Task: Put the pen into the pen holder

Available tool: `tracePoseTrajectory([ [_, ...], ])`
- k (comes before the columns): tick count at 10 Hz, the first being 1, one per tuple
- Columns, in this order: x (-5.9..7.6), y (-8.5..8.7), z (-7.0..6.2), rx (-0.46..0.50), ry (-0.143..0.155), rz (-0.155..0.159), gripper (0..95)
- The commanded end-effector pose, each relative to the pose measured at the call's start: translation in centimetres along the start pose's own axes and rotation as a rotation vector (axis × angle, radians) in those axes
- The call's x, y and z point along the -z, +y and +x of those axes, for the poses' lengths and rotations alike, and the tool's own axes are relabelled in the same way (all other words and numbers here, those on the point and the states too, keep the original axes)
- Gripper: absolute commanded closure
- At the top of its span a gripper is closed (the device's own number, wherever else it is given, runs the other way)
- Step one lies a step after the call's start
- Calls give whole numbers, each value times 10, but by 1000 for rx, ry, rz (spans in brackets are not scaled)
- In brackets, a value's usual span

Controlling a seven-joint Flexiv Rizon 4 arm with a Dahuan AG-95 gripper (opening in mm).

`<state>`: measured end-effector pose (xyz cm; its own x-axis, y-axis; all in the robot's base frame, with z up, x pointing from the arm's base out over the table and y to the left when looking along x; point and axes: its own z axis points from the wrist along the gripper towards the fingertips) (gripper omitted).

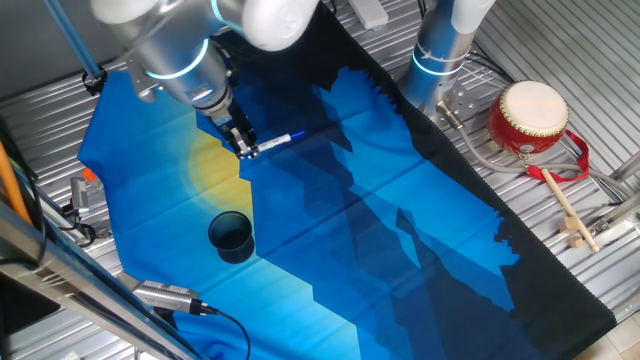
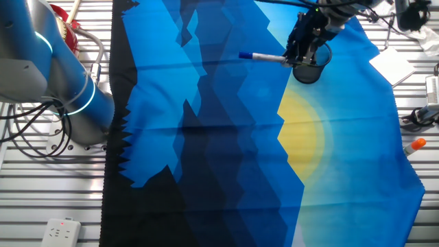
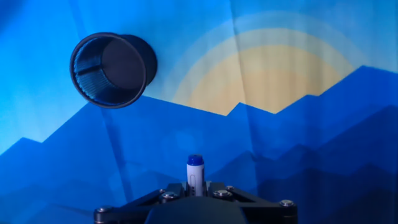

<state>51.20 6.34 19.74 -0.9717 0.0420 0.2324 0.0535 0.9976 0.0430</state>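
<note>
Spread over the worktop (image 1: 560, 300) under the pincer, a blue cloth (image 1: 330, 240). Upright on it, ahead of and below the pincer, the holder (image 1: 231, 237). Pincer (image 1: 246, 147) pinching the pen (image 1: 272, 143), held level above the cloth, blue tip sticking out sideways.

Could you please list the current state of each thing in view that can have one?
pen: held off the cloth, lying level, blue tip pointing away from the arm.
gripper: shut on the pen's end.
pen holder: upright on the cloth, empty, apart from the pen.
drum: resting off the cloth.
drumstick: lying flat beside the drum.
</note>
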Motion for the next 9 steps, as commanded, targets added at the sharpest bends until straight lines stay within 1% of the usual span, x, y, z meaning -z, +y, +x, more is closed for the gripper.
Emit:
tracePoseTrajectory([
  [1,1,1,-3,27,10,-2,950],
  [2,1,1,-3,32,17,1,950],
  [4,-1,5,-11,40,16,2,950],
  [5,1,13,-24,24,14,1,950],
  [6,4,18,-33,17,14,1,950],
  [7,10,22,-49,12,16,-2,950],
  [9,19,22,-81,8,22,-12,950],
])
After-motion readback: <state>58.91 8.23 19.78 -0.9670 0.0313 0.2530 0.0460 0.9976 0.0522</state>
